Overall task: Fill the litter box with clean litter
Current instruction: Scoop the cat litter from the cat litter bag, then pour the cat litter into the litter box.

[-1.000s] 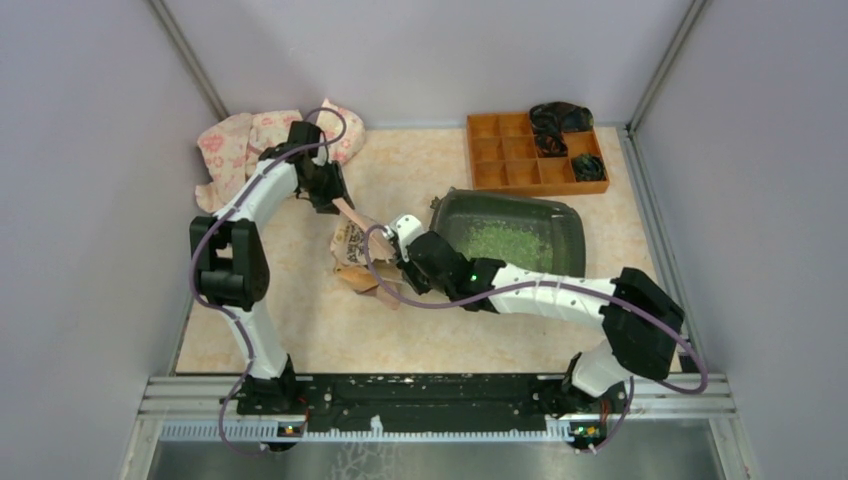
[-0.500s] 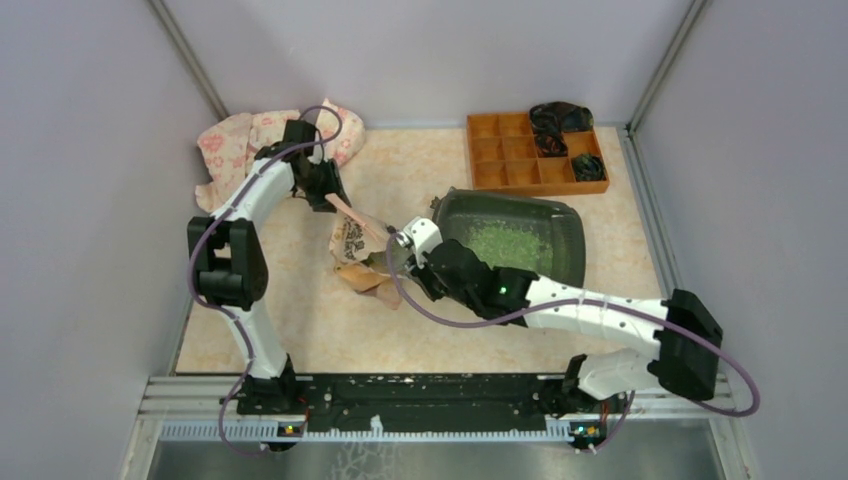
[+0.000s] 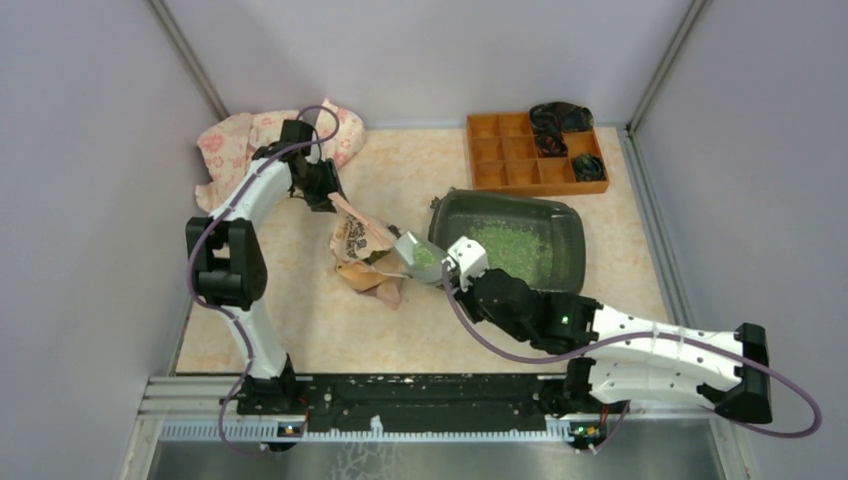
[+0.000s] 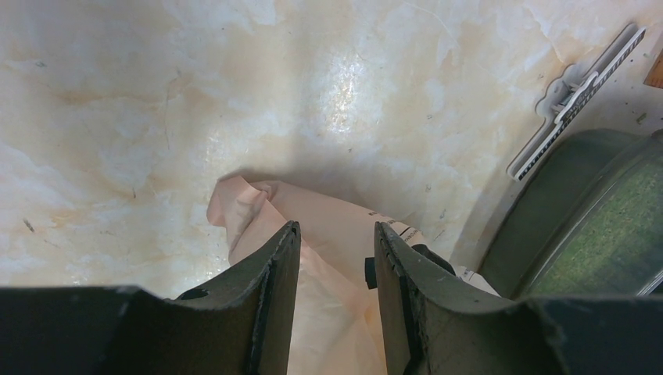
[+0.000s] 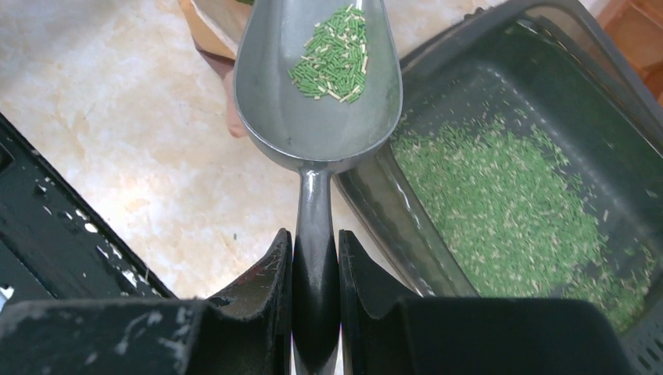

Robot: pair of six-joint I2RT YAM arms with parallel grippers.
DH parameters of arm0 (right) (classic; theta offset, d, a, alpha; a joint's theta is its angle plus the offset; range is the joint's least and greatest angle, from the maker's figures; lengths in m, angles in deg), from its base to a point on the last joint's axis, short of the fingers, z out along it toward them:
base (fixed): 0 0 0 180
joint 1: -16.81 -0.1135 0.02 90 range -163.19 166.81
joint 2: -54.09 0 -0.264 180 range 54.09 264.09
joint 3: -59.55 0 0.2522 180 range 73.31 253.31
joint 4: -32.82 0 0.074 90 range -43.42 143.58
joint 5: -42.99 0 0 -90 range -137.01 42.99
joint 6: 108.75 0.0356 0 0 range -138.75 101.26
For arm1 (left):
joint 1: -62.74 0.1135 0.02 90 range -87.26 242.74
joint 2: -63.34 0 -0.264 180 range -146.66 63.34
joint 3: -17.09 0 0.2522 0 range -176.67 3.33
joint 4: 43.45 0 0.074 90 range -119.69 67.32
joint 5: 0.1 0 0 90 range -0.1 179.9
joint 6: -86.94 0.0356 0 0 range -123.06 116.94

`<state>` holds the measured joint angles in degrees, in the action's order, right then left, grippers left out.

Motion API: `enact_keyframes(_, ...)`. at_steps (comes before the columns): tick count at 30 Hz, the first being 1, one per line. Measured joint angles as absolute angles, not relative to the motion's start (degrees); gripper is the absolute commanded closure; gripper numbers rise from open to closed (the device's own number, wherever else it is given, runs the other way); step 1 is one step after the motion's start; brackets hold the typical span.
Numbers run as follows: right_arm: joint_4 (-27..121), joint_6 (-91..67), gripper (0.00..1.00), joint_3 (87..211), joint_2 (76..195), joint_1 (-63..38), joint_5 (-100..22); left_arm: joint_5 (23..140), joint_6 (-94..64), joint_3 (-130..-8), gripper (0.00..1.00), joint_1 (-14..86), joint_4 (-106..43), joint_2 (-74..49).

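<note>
A: Pale marbled surface (image 3: 300, 310). Entry: litter box (image 3: 570, 225), centre right, thinly spread with clean litter (image 3: 505, 242).
B: Entry: right tool (image 5: 315, 238), clamped on scoop (image 5: 313, 117) handle; small load, bowl just left of the rim. Entry: left tool (image 4: 336, 230), part open by paper bag (image 4: 336, 305).
A: Hazard: an early tilt spills granules short of the box.

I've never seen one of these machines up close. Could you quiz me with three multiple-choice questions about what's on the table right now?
1. Where is the metal scoop?
A. in the orange tray
B. in the right gripper, by the litter box
C. on the cloth

2. What colour is the litter?
A. white
B. green
C. blue

3. What is the scoop's state?
A. empty
B. heaped over
C. holding a little litter

Answers: B, its handle sits between the gripper's fingers; B, green grains show in both box and scoop; C, a small pile lies in its bowl.
</note>
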<state>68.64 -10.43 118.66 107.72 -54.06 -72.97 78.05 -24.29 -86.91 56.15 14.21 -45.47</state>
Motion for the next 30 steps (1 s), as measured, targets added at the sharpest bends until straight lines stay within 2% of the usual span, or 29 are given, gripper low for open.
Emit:
enact_keyframes(11,81.3,-7.6,1.0,119.8,100.8,-54.5,-79.6,77.4,-24.2,-87.0,0.54,56.5,14.2,-45.5)
enact_keyframes(18,94.3,-3.0,1.0,131.1,101.9,-54.0,-80.1,75.9,-24.2,-87.0,0.54,56.5,13.9,-45.5)
enact_keyframes(30,114.6,0.9,1.0,153.3,115.7,-33.6,-63.6,72.5,-24.3,-87.0,0.54,56.5,13.0,-45.5)
